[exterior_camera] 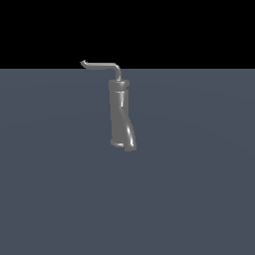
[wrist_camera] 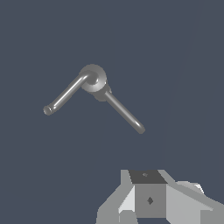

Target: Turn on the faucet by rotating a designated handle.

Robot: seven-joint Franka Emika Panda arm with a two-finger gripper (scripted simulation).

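1. The worktop [exterior_camera: 199,189] is one big, flat, grey-blue floor-like top. The one faucet stands on it, a bit toward the exterior view's left of the middle.
2. There is one faucet [exterior_camera: 121,115]. It is a tall, shiny grey post with a long spout sloping down and out from its side and a ring near its top.
3. There is one gripper [wrist_camera: 149,200]. Only a bit of it shows, in the wrist view, and I cannot tell if it is wide or narrow. It holds nothing that I can see.
4. There is one handle [exterior_camera: 103,65]. It is a thin bent rod on top of the faucet, and it points to the exterior view's left.
5. The gripper is well apart from the handle, so I think the job has barely begun. Reaching the handle and turning it are both left to do.
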